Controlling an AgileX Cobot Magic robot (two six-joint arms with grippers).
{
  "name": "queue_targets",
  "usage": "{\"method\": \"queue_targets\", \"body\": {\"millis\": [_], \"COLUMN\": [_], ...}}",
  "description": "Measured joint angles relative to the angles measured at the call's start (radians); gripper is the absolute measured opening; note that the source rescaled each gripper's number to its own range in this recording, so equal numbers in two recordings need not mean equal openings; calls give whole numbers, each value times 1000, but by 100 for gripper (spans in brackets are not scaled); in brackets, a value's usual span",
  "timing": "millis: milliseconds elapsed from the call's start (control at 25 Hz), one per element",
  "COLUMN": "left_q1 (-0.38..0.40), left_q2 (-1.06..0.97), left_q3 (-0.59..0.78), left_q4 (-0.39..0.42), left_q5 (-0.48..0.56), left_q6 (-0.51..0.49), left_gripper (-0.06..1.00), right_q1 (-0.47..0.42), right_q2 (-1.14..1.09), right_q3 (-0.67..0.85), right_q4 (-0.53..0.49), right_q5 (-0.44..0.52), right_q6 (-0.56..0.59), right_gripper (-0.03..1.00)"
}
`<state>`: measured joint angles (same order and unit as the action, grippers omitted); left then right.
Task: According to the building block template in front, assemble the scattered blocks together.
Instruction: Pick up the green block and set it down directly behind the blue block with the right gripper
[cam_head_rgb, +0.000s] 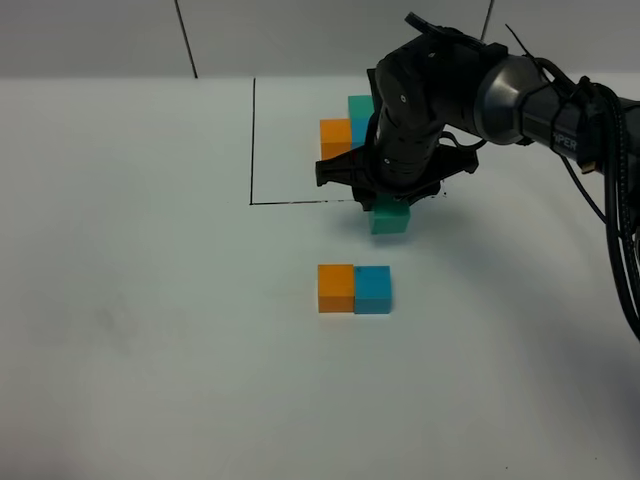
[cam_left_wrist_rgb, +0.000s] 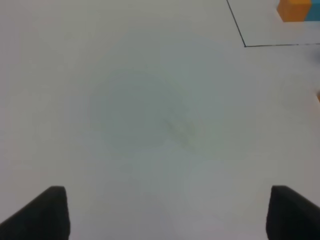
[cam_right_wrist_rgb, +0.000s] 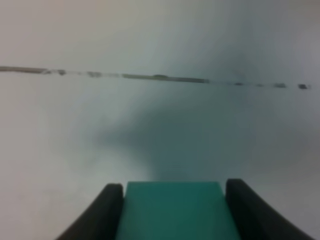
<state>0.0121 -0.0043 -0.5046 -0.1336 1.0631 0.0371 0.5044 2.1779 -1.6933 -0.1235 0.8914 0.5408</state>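
My right gripper (cam_head_rgb: 391, 203) is shut on the teal green block (cam_head_rgb: 390, 218), just in front of the black outline's near edge (cam_head_rgb: 300, 202). In the right wrist view the green block (cam_right_wrist_rgb: 174, 210) fills the gap between the two dark fingers (cam_right_wrist_rgb: 106, 212). The orange block (cam_head_rgb: 336, 288) and the blue block (cam_head_rgb: 373, 290) sit side by side and touching on the table, nearer than the held block. The building block template (cam_head_rgb: 337, 137) stands inside the outline, partly hidden by the right arm. My left gripper (cam_left_wrist_rgb: 167, 215) is open over bare table.
The white table (cam_head_rgb: 150, 300) spreads wide to the left and front. The right arm's cables (cam_head_rgb: 615, 200) hang along the right edge. In the left wrist view the outline's corner (cam_left_wrist_rgb: 244, 45) and the template's orange cube (cam_left_wrist_rgb: 294, 10) show far off.
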Motion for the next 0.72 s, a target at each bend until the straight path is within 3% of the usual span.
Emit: {"method": "queue_targets", "body": {"millis": [720], "left_q1": [0], "left_q2": [0], "left_q3": [0], "left_q4": [0], "left_q5": [0], "left_q6": [0], "left_gripper": [84], "right_q1": [26], "right_q2": [97], "right_q3": [-5], "right_q4": [39], "right_q5": [-23], "right_q6": [57], "right_gripper": [1]}}
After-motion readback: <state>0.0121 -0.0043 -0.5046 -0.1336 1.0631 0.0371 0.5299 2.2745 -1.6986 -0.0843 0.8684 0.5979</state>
